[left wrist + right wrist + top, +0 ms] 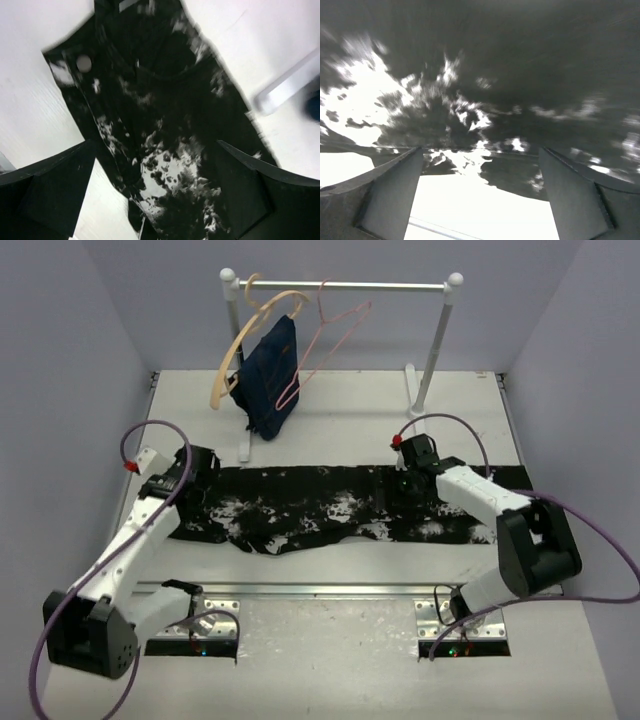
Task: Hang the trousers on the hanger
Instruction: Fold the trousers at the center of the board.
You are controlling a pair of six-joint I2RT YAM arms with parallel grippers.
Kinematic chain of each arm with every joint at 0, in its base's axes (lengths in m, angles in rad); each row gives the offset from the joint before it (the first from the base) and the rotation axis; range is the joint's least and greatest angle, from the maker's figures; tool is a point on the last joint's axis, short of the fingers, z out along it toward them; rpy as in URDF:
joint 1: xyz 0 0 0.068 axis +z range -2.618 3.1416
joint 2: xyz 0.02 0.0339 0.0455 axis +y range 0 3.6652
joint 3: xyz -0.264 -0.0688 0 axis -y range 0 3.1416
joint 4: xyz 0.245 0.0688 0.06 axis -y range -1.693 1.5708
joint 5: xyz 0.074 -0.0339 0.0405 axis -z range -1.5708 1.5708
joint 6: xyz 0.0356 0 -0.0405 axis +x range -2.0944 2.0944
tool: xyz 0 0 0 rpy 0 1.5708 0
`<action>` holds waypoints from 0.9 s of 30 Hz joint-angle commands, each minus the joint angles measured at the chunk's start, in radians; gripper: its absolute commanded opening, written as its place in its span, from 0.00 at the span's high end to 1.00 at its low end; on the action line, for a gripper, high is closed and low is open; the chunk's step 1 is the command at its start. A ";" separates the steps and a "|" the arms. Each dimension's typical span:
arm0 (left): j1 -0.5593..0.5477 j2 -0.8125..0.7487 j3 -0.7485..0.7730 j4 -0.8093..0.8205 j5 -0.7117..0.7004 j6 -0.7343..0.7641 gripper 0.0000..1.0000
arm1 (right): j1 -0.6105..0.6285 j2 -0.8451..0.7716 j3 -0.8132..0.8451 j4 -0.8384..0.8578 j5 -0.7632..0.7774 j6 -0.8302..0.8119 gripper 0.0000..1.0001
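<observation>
The black trousers [320, 505] with white splotches lie spread flat across the middle of the table, left to right. They also fill the left wrist view [165, 125] and the right wrist view [485, 90]. The pink wire hanger [330, 345] hangs on the white rail at the back. My left gripper [205, 468] is open over the left end of the trousers, its fingers [55, 185] astride the cloth. My right gripper [405, 478] is open just above the right part of the trousers, its fingers [390, 195] wide apart and holding nothing.
A white clothes rack [345, 285] stands at the back. A tan wooden hanger [240, 340] with a navy garment [270, 380] hangs on its left half. The rack's feet [413, 390] rest on the table behind the trousers. A metal rail [330, 590] runs along the near edge.
</observation>
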 commanded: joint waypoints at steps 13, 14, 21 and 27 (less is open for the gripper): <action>0.036 0.267 -0.140 0.078 0.068 -0.091 0.00 | 0.095 0.037 -0.016 -0.026 0.045 0.005 0.20; 0.043 0.273 -0.146 0.084 0.037 -0.097 0.00 | 0.094 0.025 -0.041 -0.005 0.072 0.065 0.18; 0.119 0.398 -0.083 0.104 -0.050 -0.089 0.00 | -0.073 -0.079 -0.108 0.012 0.134 0.132 0.07; 0.161 0.396 -0.051 0.066 -0.059 -0.116 0.00 | -0.306 -0.169 -0.138 -0.008 0.085 0.184 0.07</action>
